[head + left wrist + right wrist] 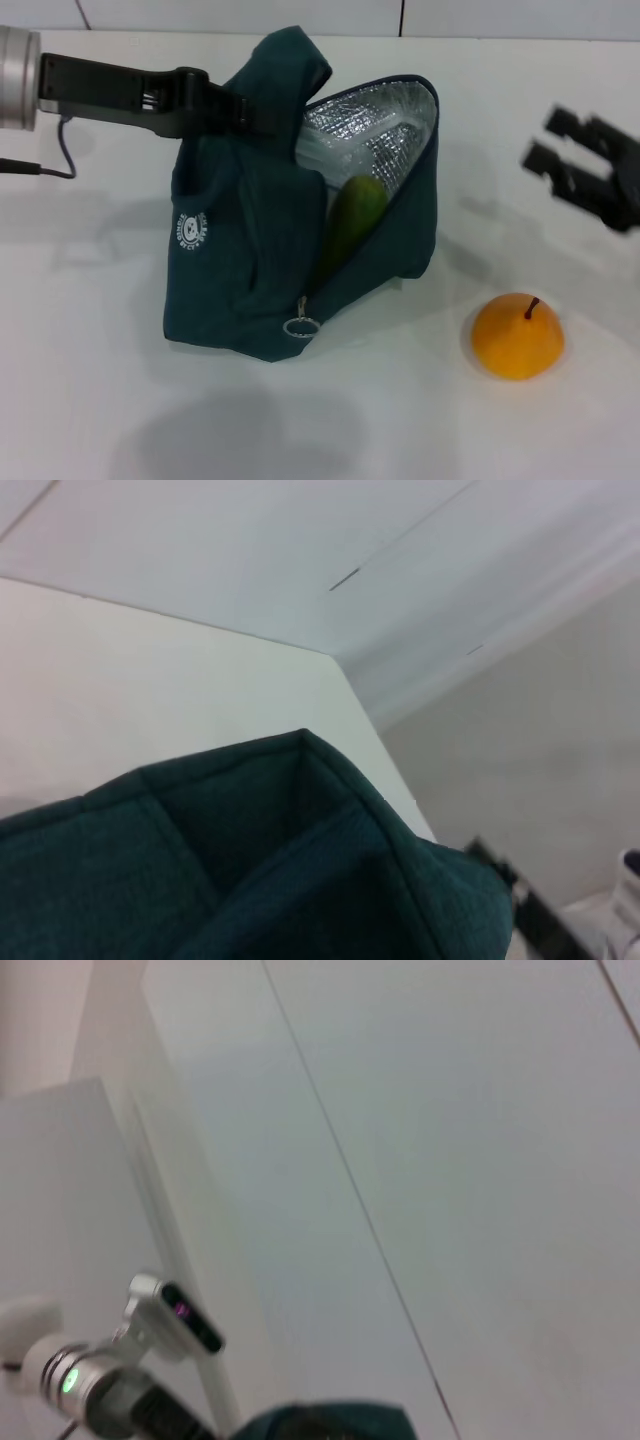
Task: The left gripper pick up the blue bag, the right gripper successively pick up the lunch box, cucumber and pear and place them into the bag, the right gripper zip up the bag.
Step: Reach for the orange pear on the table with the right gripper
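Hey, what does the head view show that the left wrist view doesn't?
Only the head view shows the left claw gripping the bag's upper edge, the open mouth with silver lining, the cucumber standing inside, the pear on the table beside the bag, the zipper pull, and the right claw raised off to the right. Only the left wrist view shows the table's far corner and the grey wall beyond. Both show the blue bag and the white table.
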Motion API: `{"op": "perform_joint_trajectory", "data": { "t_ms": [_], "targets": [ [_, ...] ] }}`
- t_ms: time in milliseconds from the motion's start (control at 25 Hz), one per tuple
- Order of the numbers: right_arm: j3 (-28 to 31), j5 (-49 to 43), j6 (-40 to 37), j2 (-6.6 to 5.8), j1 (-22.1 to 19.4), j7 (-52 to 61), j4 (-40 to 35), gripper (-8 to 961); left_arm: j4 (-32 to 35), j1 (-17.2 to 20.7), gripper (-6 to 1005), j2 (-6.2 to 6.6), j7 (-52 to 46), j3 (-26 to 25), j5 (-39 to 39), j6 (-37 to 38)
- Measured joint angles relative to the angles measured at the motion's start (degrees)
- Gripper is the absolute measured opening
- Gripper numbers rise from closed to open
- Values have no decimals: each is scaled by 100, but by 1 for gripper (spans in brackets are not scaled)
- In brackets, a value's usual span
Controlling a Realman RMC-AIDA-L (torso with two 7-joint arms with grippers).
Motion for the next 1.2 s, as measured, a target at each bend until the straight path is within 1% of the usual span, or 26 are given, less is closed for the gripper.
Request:
{"op": "perform_joint_trajectory", "data": {
  "t_ms": [160, 240, 320, 440, 640, 1200],
  "targets": [
    [13, -763, -412, -133, -212, -112, 14, 743, -169, -21, 40, -3, 26, 0, -5, -59],
    [19, -1005, -505, -160, -289, -185, 19, 743, -190, -19, 40, -3, 35, 0, -5, -86],
    [21, -1127, -502, -151, -380, -307, 25, 742, -191, -8, 40, -3, 41, 0, -6, -111],
    [25, -1323, -487, -97, -466, -637, 72, 741, -204, 11, 40, -13, 63, 0, -6, -131],
    [35, -1393, -401, -36, -474, -1045, 284, 740, -224, 10, 41, -16, 92, 0, 7, -134],
    [64, -1423, -121, 39, -446, -1232, 477, 738, -233, -6, 41, -18, 120, 9, 49, -135]
  ]
}}
